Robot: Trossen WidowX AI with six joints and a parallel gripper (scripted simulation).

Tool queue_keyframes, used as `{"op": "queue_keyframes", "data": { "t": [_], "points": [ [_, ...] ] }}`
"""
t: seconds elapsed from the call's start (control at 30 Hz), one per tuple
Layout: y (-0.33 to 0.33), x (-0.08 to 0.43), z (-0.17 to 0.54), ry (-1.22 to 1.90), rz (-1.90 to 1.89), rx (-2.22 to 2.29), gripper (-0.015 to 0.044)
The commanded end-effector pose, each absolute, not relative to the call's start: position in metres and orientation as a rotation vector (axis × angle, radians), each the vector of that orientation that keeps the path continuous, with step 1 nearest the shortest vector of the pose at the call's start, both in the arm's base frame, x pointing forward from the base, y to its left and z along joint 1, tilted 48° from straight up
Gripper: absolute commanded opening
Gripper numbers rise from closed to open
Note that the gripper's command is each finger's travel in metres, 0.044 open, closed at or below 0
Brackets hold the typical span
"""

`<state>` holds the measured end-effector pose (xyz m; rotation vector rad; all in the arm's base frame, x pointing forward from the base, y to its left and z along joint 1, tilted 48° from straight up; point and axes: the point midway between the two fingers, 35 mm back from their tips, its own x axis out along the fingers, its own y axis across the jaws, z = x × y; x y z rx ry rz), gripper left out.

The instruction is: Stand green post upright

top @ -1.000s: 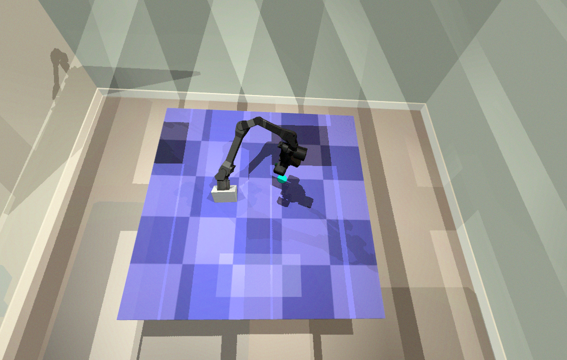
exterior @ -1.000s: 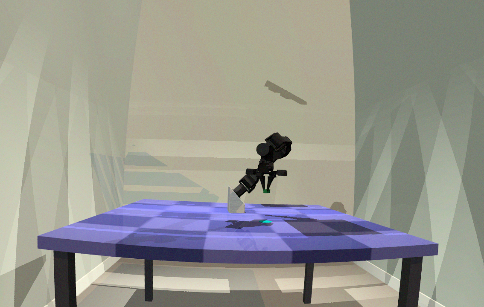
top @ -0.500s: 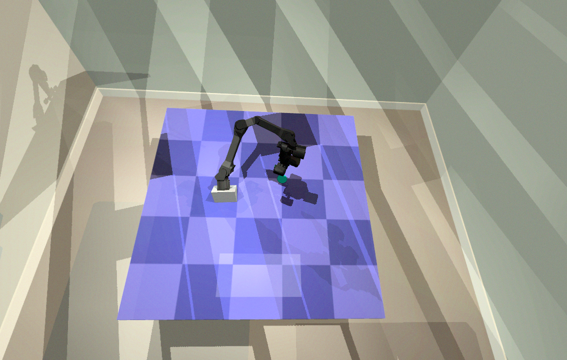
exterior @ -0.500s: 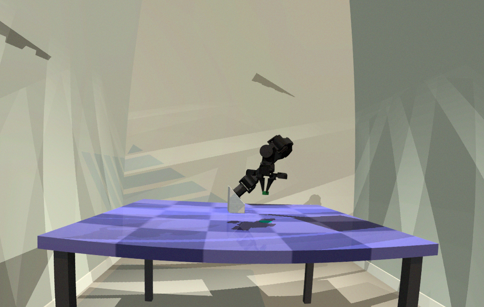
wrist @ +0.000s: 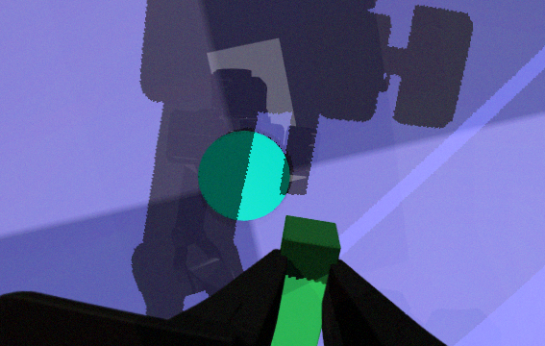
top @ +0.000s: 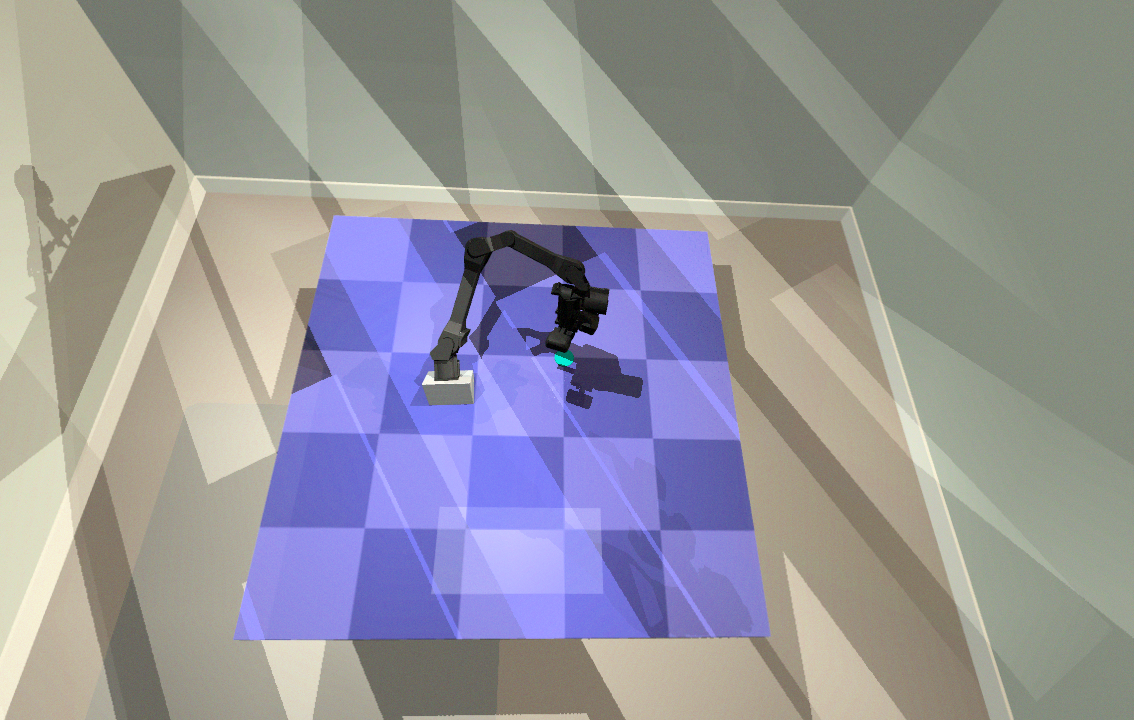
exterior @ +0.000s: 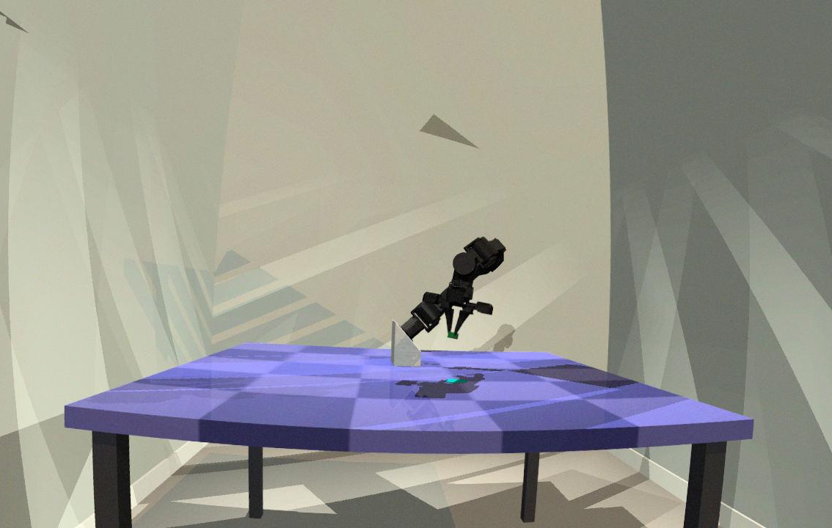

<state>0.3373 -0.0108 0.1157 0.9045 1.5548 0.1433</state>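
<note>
My gripper (exterior: pixel 453 333) (wrist: pixel 304 267) is shut on the green post (exterior: pixel 453 336) (wrist: pixel 299 308) and holds it in the air above the table. In the wrist view the post runs back between the fingers toward the camera, its end face just past the fingertips. The cyan circle (top: pixel 563 358) (exterior: pixel 455 380) (wrist: pixel 244 176) lies flat on the table, partly in shadow. In the wrist view it is ahead and a little left of the post's end. In the exterior view it is below the post. The top view does not show the post; the gripper hides it.
The arm's white base block (top: pixel 448 389) (exterior: pixel 406 354) stands on the blue checkered table (top: pixel 517 483) (exterior: pixel 287 394), left of the circle in the top view. The arm's shadow falls across and around the circle. Walls surround the table on several sides.
</note>
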Motion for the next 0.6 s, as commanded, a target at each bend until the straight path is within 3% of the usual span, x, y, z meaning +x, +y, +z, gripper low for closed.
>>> {"op": "queue_keyframes", "data": {
  "t": [0.0,0.57],
  "points": [
    [-0.01,0.3363,0.1157,1.543,0.124,0.88,0.0023],
    [-0.0071,0.3353,0.1065,1.505,0.05,0.8,0.0023]
  ]
}}
